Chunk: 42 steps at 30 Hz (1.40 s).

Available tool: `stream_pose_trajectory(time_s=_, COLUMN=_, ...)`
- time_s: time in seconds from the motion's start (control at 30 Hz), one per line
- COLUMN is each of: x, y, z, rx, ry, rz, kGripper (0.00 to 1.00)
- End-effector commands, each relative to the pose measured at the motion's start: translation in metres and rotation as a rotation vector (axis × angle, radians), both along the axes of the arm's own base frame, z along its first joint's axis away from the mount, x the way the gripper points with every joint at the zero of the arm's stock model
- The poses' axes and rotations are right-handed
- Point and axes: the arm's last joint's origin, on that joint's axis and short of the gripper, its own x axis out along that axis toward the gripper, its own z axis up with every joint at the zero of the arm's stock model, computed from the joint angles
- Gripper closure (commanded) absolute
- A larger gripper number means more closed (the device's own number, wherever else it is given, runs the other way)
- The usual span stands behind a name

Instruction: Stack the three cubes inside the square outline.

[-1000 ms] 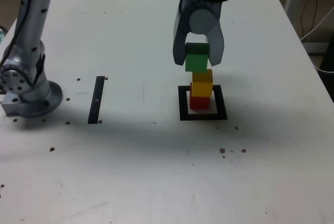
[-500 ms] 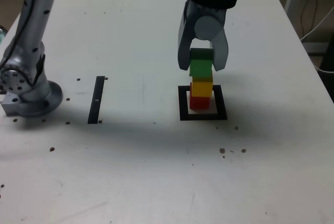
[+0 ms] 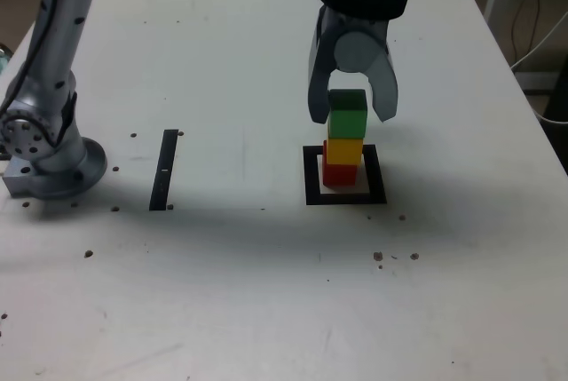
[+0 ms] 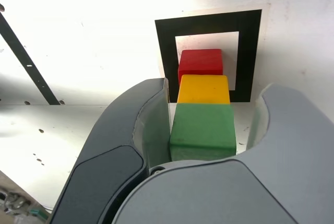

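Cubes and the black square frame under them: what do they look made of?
Green cube, yellow cube and red cube: solid colour, matte, no glare, softly rounded edges; probably painted wood or plastic, hard to tell which. The black square frame lies perfectly flat with a white centre and a pale border, so it looks like print on paper or a sticker.

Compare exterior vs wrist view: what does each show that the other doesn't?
Exterior only: the arm's base at the exterior view's left, the whole white table, cables past its far right edge, and the stack seen side-on: green cube on yellow cube on red cube.

Wrist only: a close-up of the gap between one gripper finger and the green cube.

Both: the three stacked cubes, the square outline, the thin black strip, and the gripper straddling the green cube.
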Motion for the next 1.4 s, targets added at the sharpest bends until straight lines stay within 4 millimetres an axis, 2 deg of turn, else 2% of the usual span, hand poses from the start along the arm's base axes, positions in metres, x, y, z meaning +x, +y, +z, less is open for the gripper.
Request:
stream_pose_trajectory(time_s=0.0, x=-0.001, y=0.0, z=0.0, rx=-0.003, ry=0.0, rz=0.0, kGripper=0.1)
stream_pose_trajectory(time_s=0.3, x=-0.007, y=0.002, z=0.006, rx=0.005, ry=-0.011, rz=0.002, kGripper=0.06)
stream_pose_trajectory(time_s=0.57, x=-0.028, y=0.005, z=0.044, rx=0.08, ry=-0.108, rz=-0.002, kGripper=0.02)
stream_pose_trajectory(time_s=0.7, x=-0.037, y=0.005, z=0.056, rx=0.099, ry=-0.137, rz=-0.001, kGripper=0.01)
stream_pose_trajectory(time_s=1.07, x=-0.046, y=0.004, z=0.059, rx=0.099, ry=-0.131, rz=-0.004, kGripper=0.01)
stream_pose_trajectory(time_s=1.2, x=-0.06, y=0.003, z=0.057, rx=0.099, ry=-0.104, rz=-0.005, kGripper=0.01)
stream_pose_trajectory(time_s=1.37, x=-0.094, y=0.003, z=0.055, rx=0.121, ry=-0.072, rz=0.003, kGripper=0.01)
